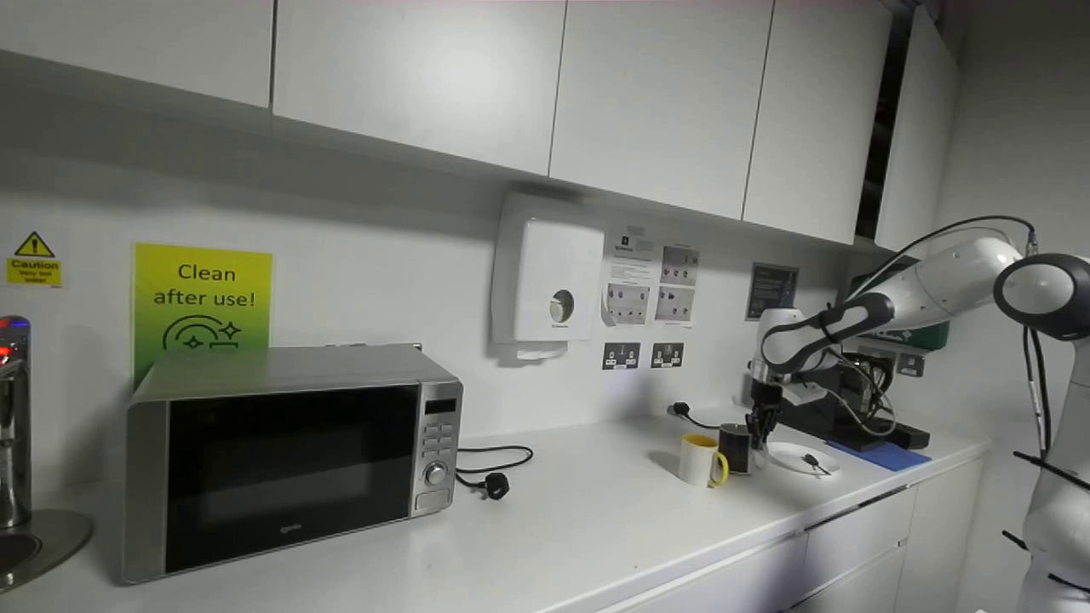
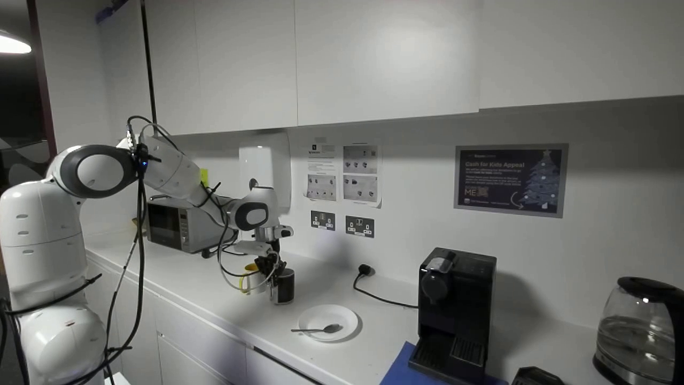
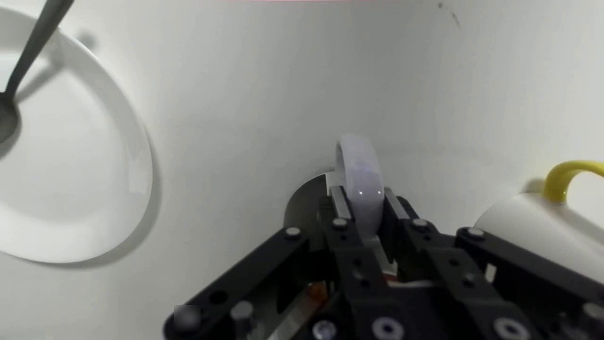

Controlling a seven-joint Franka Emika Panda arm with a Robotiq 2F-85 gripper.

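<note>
Glossy, smooth mug handle point(image 3: 359, 172) in pincer point(image 3: 367, 203); smooth, shiny plate point(image 3: 80, 160) near it; spoon point(image 3: 30, 54) farther off, probably metal, dullish.

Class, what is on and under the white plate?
A spoon lies on the white plate, its handle extending beyond the edge. The plate hides whatever is underneath.
</note>
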